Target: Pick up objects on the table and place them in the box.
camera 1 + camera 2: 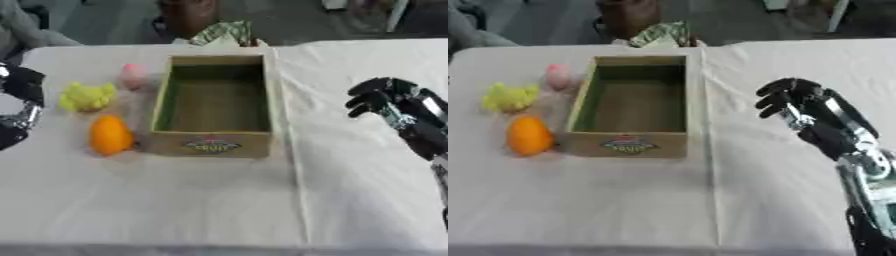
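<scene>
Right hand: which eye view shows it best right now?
The right eye view: the right hand shows whole with its forearm, fingers curled, holding nothing, right of the box. The left eye view crops it at the edge.

An open rectangular cardboard box [213, 142] with a green lining and a label on its near wall stands upright mid-table. Just left of its near corner lies a glossy orange egg-shaped object [110, 135]. Farther back sits a lumpy yellow soft object [87, 96], and beyond it, beside the box's left wall, a small pink object [133, 75].
</scene>
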